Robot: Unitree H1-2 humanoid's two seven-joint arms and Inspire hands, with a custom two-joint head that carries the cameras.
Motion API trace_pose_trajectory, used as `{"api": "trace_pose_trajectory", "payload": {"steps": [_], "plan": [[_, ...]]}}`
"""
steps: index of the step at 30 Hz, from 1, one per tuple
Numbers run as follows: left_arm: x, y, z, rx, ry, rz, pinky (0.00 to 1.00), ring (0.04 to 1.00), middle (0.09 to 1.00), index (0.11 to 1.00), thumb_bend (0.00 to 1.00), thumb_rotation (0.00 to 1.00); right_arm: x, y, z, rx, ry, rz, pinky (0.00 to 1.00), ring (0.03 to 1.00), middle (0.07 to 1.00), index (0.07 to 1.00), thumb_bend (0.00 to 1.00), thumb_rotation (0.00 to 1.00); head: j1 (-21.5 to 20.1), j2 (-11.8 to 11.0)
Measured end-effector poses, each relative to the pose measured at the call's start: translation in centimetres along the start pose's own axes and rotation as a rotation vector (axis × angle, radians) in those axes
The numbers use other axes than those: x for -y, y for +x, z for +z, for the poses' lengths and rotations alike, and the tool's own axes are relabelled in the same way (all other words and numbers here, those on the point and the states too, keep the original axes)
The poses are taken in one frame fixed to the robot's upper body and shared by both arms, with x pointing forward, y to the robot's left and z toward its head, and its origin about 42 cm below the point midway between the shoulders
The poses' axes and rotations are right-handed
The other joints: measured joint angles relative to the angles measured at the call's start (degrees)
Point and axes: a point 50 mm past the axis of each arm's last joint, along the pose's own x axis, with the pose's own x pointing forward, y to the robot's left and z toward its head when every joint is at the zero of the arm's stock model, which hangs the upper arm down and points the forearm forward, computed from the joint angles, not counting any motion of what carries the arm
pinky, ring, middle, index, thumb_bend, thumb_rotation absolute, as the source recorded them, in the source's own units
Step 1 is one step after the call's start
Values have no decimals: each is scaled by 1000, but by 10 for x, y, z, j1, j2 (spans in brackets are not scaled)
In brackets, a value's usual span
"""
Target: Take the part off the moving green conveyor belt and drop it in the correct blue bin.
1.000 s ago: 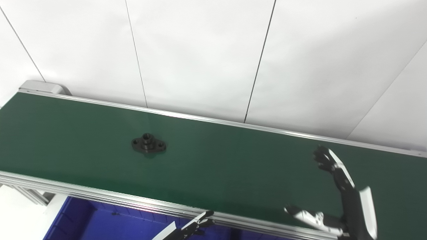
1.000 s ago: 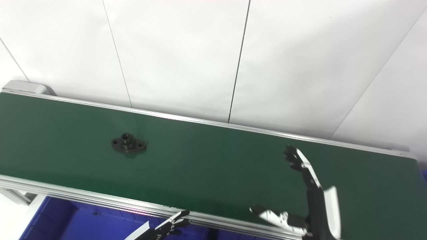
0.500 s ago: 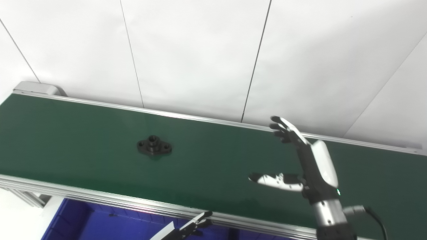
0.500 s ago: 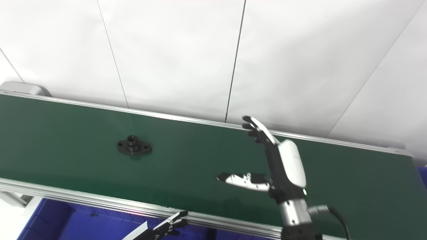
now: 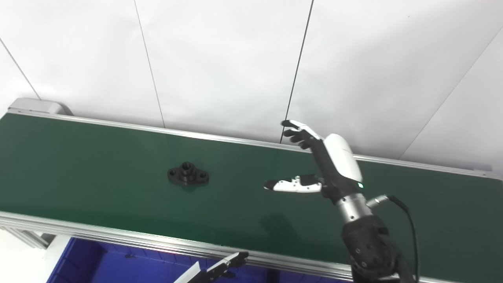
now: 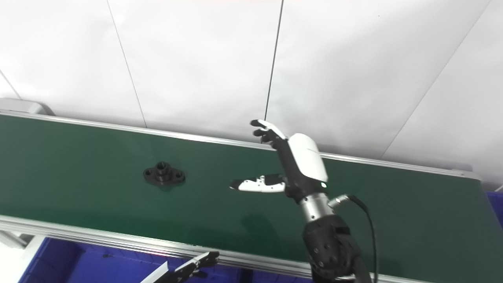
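A black flanged part [image 5: 188, 175] with a raised hub and two bolt holes lies flat on the green conveyor belt [image 5: 98, 165], left of centre. My right hand [image 5: 318, 161] hovers above the belt to the right of the part, open, thumb stretched toward it and fingers apart, holding nothing. A clear stretch of belt separates them. Only the fingertips of my left hand [image 5: 226, 265] show at the bottom edge, below the belt's near rail; their state cannot be read.
A blue bin [image 5: 118, 265] sits below the near aluminium rail [image 5: 118, 237] at the bottom left. A second blue bin edge [image 6: 496, 204] peeks at the far right. White wall panels rise behind the belt's far rail.
My right hand has risen from the lower right and swung left over the belt toward the part. The part has drifted a little to the right. The view has shifted slightly.
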Motion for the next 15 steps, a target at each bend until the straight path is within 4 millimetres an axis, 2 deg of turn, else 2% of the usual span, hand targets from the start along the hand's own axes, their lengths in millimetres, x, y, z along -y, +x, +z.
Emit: {"api": "trace_pose_trajectory", "payload": {"steps": [8,15], "plan": [[11,-18,10,7,-25,16,836,916,955,938,930,263,-14,25,4,-2,0,80,670,734,784,843,880,403,5,9],[18,-19,13,6,-41,28,855,923,952,930,935,310,-34,44,-5,-36,-38,164,639,729,794,842,893,396,16,11]]}}
